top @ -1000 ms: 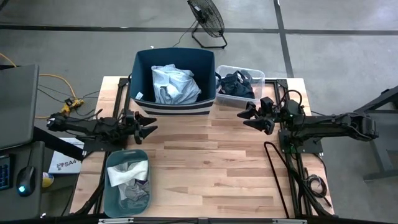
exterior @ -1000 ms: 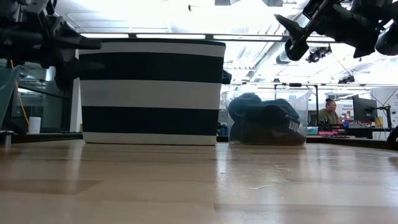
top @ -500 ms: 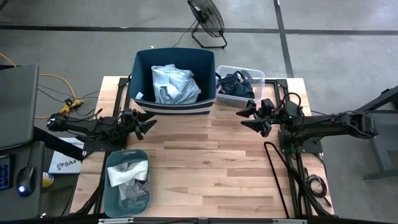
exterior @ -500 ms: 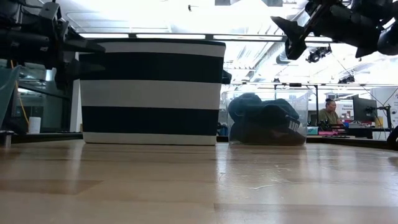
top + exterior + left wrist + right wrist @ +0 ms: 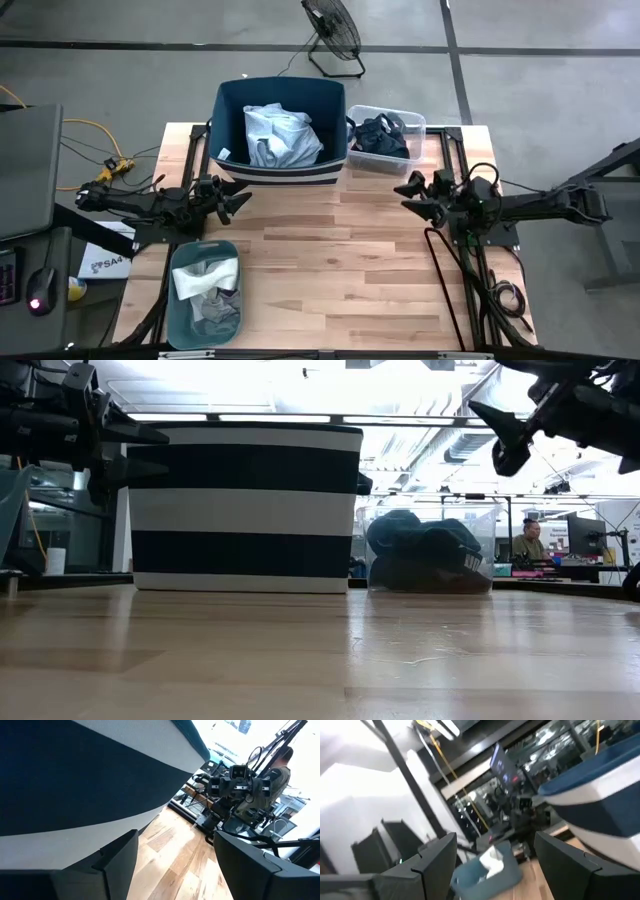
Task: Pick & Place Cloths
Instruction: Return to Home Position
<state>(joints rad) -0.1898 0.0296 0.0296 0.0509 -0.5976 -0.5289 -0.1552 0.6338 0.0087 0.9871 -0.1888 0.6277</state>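
Your left claw [image 5: 243,198], centre left, and right claw [image 5: 402,197], centre right, are both spread wide and empty. Cloths lie in the tub [image 5: 173,310], lower left.

left tool [image 5: 240,203] and right tool [image 5: 402,197] empty, fingers apart; arms raised, level

The light wooden tabletop [image 5: 340,260] is left open in front of the navy white-striped fabric bin [image 5: 283,172], bounded by a clear plastic tub [image 5: 375,161] just right of it, a teal plastic tub [image 5: 176,310] front-left, and the raised left gripper [image 5: 243,203] and right gripper [image 5: 402,198] flanking it.
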